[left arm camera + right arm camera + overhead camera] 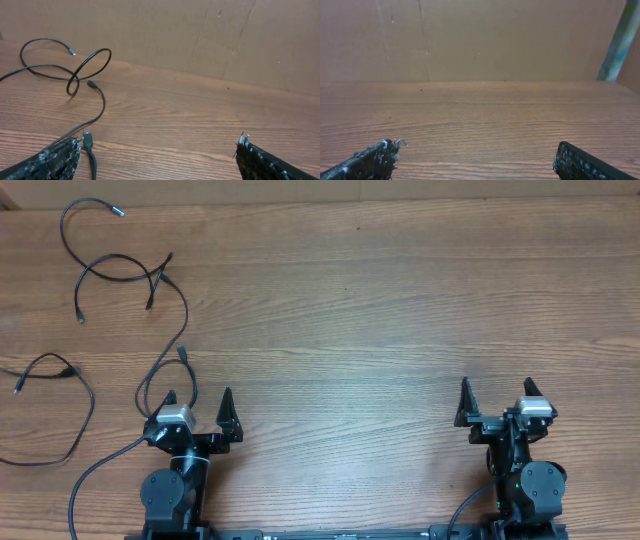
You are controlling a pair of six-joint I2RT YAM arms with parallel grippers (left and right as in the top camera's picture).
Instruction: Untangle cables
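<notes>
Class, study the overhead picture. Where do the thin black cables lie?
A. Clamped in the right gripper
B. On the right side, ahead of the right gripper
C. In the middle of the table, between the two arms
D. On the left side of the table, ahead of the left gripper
D: the cables all lie on the left side, ahead of the open left gripper; none lies near the right gripper.

Thin black flexible cables (157, 277) with small plug tips lie slack at far left of the wooden tabletop (380, 330). The upper ones cross in overlapping loops. One separate looped cord (62, 370) lies apart, near the left edge.
</notes>
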